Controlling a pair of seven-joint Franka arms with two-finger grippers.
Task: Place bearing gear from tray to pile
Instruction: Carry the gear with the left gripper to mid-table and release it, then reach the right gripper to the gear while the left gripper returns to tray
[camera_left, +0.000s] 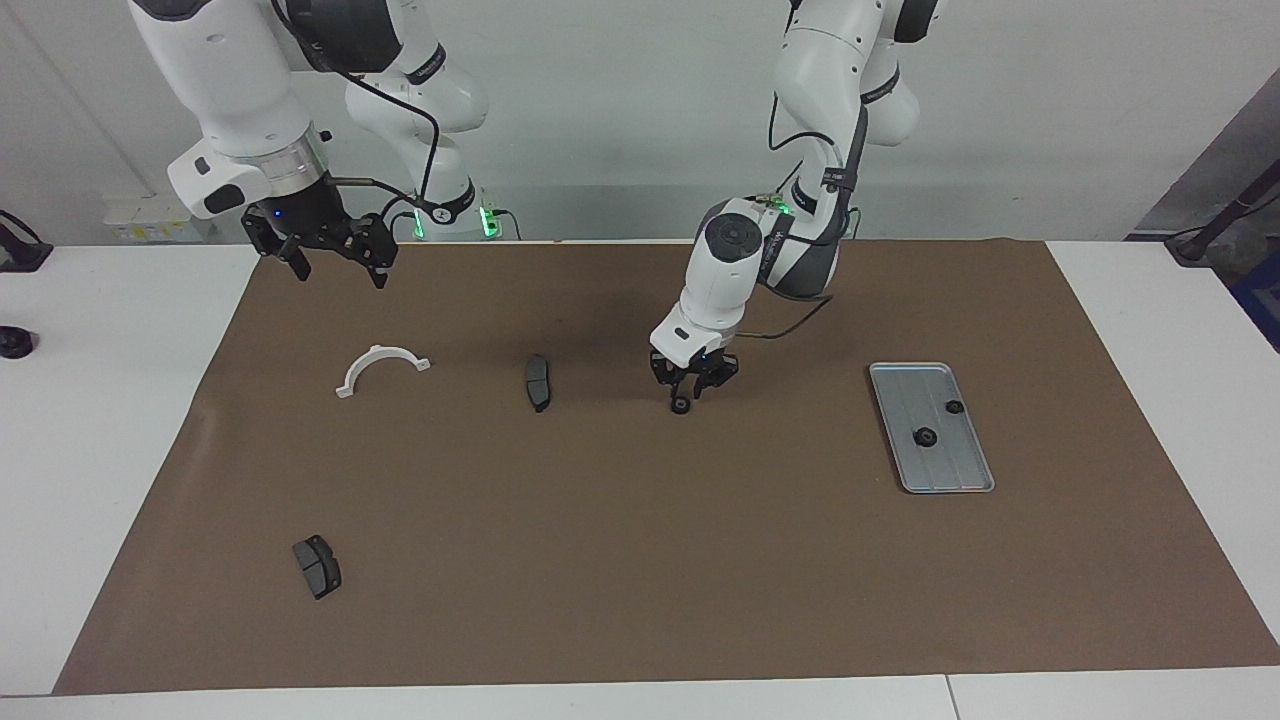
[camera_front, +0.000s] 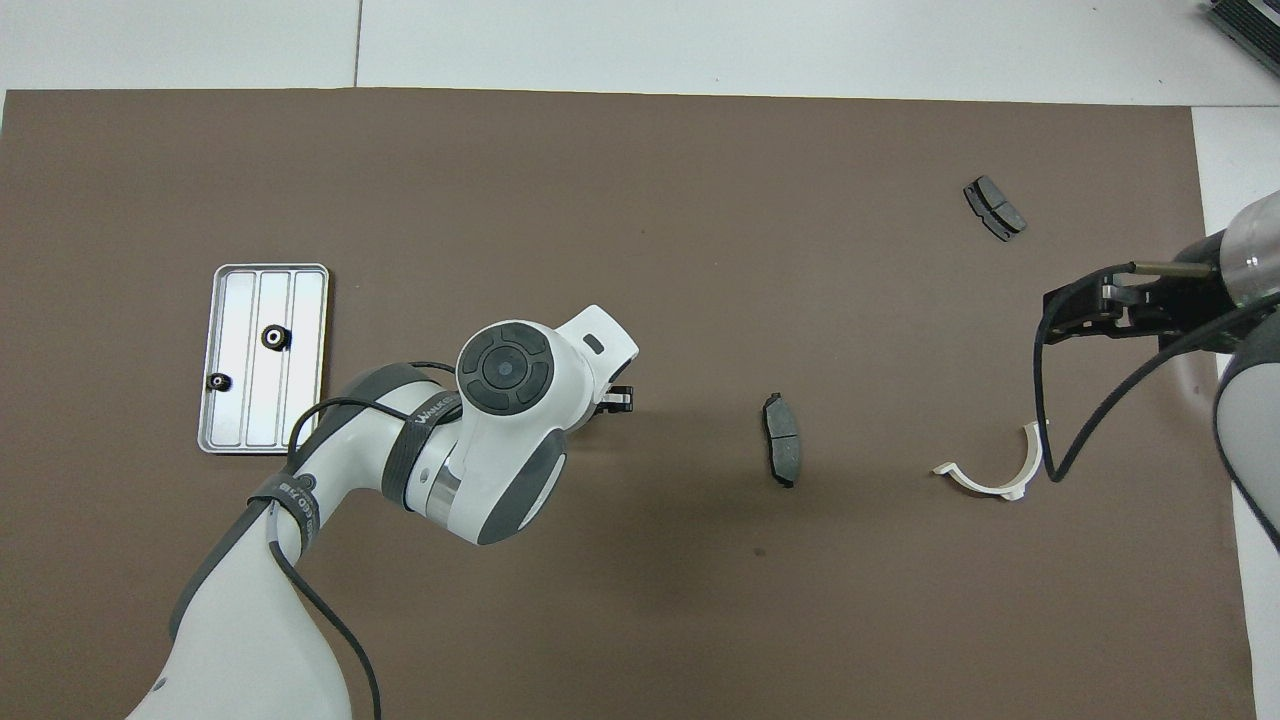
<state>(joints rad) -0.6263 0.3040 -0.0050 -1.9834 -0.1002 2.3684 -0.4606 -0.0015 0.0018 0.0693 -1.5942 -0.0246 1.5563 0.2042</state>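
Observation:
My left gripper (camera_left: 693, 387) hangs low over the middle of the mat, beside a dark brake pad (camera_left: 538, 382). A small black bearing gear (camera_left: 680, 406) shows right under its tip, and I cannot tell whether it is held or resting on the mat. In the overhead view the wrist hides most of the left gripper (camera_front: 622, 399) and the gear. The silver tray (camera_left: 950, 465) (camera_front: 300, 400) lies toward the left arm's end and holds two more gears (camera_left: 925, 437) (camera_left: 954, 407). My right gripper (camera_left: 340, 275) (camera_front: 1060, 315) waits open in the air above the white half-ring bracket (camera_left: 381, 350) (camera_front: 985, 487).
A second brake pad (camera_left: 317, 566) (camera_front: 994, 207) lies far from the robots at the right arm's end. The brown mat (camera_left: 640, 560) covers most of the white table.

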